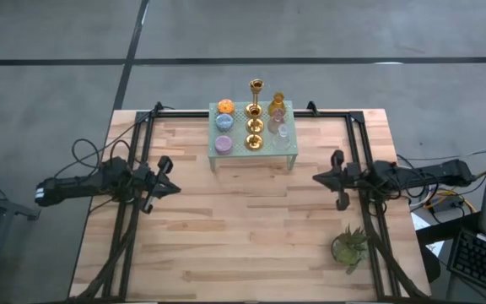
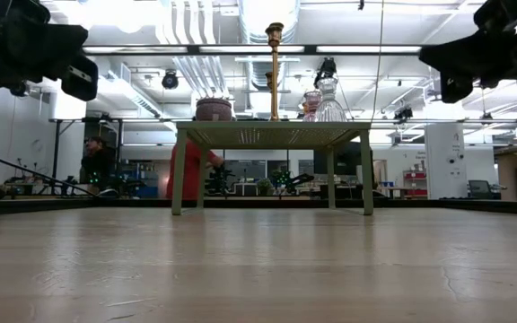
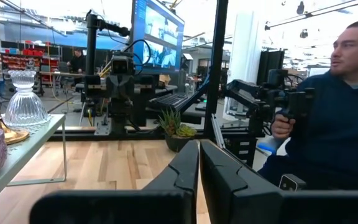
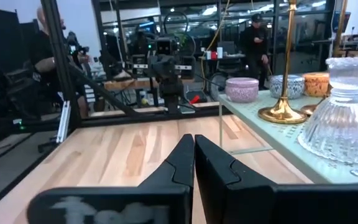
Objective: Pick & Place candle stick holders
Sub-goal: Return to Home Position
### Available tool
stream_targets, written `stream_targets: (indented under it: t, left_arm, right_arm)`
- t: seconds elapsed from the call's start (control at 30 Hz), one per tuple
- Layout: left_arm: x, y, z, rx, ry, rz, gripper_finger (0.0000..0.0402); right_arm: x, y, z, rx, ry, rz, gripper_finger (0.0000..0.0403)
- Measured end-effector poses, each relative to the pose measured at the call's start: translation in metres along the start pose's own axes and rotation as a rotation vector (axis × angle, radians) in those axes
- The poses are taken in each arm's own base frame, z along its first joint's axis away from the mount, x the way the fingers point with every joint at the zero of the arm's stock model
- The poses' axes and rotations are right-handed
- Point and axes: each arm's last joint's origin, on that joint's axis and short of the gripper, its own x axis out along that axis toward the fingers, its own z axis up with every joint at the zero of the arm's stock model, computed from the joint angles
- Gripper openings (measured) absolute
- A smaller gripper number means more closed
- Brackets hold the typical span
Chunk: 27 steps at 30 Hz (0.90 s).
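In the high view, the candle stick holders (image 1: pixel 254 127) are seen gathered on the pale green rack (image 1: pixel 239 135) at the far middle of the table (image 1: pixel 251 236). The left gripper (image 1: pixel 169 175) and the right gripper (image 1: pixel 329 171) are held over the wood on either side, well apart from the rack. A potted plant (image 1: pixel 349 245) is found near the right arm.

In the low view, the holders are shown upright on the rack top (the tallest gold holder (image 2: pixel 275 72) rises above the others).

In the left wrist view, the fingers (image 3: pixel 182 171) are pressed together with nothing held. The holders are off to one side, and a person (image 3: pixel 347 118) is seated beyond the table.

In the right wrist view, the fingers (image 4: pixel 179 165) are likewise pressed together, and the rack is beside them, untouched.
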Motion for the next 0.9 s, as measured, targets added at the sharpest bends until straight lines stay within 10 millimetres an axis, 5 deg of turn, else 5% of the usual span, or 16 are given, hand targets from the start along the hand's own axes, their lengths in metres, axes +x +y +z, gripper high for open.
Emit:
stream_targets:
  t: [0.9]
  left_arm:
    - [0.0000,0.0000,-0.0001,0.000,0.001,0.000,0.0020]
  right_arm:
    - [-0.0084,-0.0015,-0.0006,0.056,-0.008,0.000,0.0009]
